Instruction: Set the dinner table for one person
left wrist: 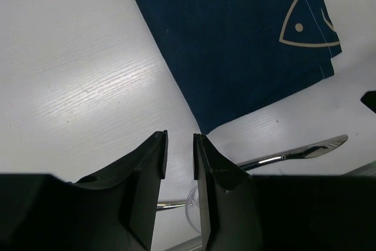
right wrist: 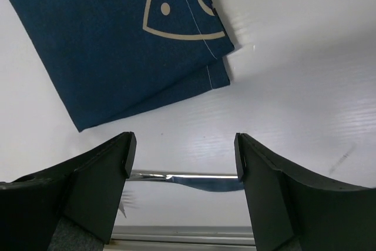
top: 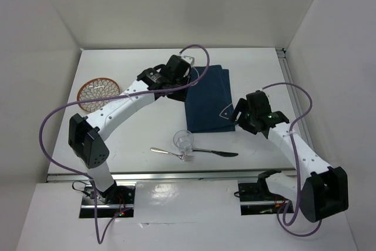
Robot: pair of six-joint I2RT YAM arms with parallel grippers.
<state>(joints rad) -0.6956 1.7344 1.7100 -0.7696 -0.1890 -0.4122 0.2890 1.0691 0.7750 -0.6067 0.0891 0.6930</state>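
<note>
1 white dinner table (top: pixel 147 127), white walls (top: pixel 41 27)

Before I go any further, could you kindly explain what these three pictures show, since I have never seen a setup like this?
Two white jointed robot arms stand at the near edge of a large white tabletop. One picture looks down from above; the other two come from cameras on each wrist, with black fingers in view. On the table lie a dark blue fish-print cloth placemat, a round orange-patterned plate, a clear drinking glass, a silver fork and a silver knife. The left claw is narrowly parted, the right claw wide open. Neither holds anything.
</note>
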